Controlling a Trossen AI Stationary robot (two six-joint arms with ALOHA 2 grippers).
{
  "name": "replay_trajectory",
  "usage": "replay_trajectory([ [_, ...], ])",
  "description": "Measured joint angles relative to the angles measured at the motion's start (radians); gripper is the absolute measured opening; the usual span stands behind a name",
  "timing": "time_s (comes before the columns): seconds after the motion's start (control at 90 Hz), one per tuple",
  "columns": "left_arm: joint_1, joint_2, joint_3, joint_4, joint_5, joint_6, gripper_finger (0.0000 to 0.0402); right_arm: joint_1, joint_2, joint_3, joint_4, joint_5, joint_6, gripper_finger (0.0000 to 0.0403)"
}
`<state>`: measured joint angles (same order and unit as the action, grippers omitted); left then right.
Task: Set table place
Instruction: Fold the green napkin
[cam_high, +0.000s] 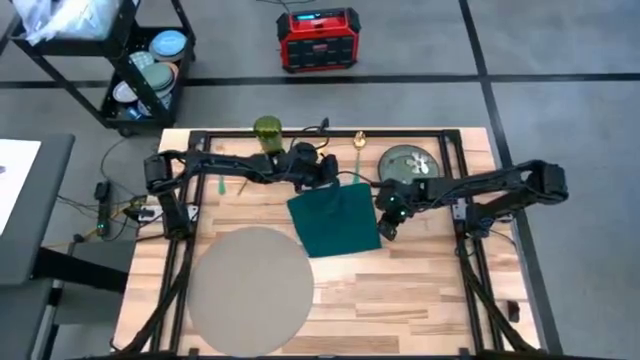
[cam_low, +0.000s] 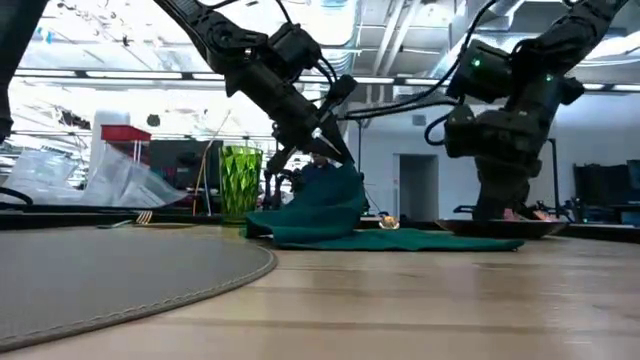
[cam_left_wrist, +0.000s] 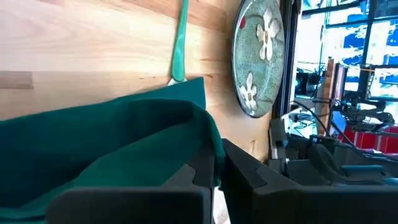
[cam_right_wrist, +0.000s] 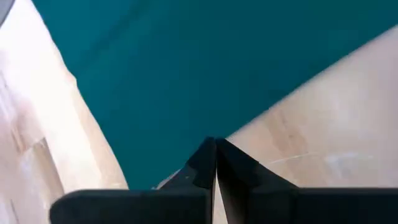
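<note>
A dark green cloth (cam_high: 335, 222) lies mid-table, its far edge raised to a peak (cam_low: 335, 175). My left gripper (cam_high: 327, 176) stands at that peak, shut on the cloth. My right gripper (cam_high: 388, 228) is at the cloth's near right corner, shut with its tips just above it. The round grey-beige place mat (cam_high: 250, 290) lies flat on the wooden table (cam_high: 420, 300), near and left of the cloth, with no gripper on it. My left gripper pinches a raised fold of the cloth's far edge (cam_left_wrist: 210, 140) between its two fingers, coming slanting from above and the left. That edge is lifted off the table, and the cloth slopes down from it to the part lying flat. My right gripper has its shut fingertips just above the cloth's edge near the corner, pointing down from above. The corner stays low, with the cloth around it lying flat on the table (cam_low: 470, 241).
A green floral plate (cam_high: 408, 160) sits at the far right, a green glass (cam_high: 268, 130) at the far edge. A teal utensil (cam_left_wrist: 180, 40) lies just beyond the cloth, another green utensil (cam_high: 220, 185) to the left. Bare wood shows near the front right.
</note>
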<state>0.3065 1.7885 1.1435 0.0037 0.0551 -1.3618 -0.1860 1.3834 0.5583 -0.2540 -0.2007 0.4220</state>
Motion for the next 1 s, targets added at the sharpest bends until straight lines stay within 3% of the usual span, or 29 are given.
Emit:
replay_trajectory([
  [0.256,-0.002,0.000,0.005,-0.049,0.053,0.164,0.0000,0.000,0.007,0.000,-0.002,-0.004,0.023,0.0000],
  [0.511,-0.027,0.000,0.008,0.178,0.071,0.267,0.0003,0.000,0.005,0.000,0.001,-0.009,-0.009,0.0000],
  [1.0,-0.065,-0.001,0.008,0.072,0.022,0.402,0.0099,0.000,0.004,0.000,0.016,-0.037,-0.031,0.0000],
])
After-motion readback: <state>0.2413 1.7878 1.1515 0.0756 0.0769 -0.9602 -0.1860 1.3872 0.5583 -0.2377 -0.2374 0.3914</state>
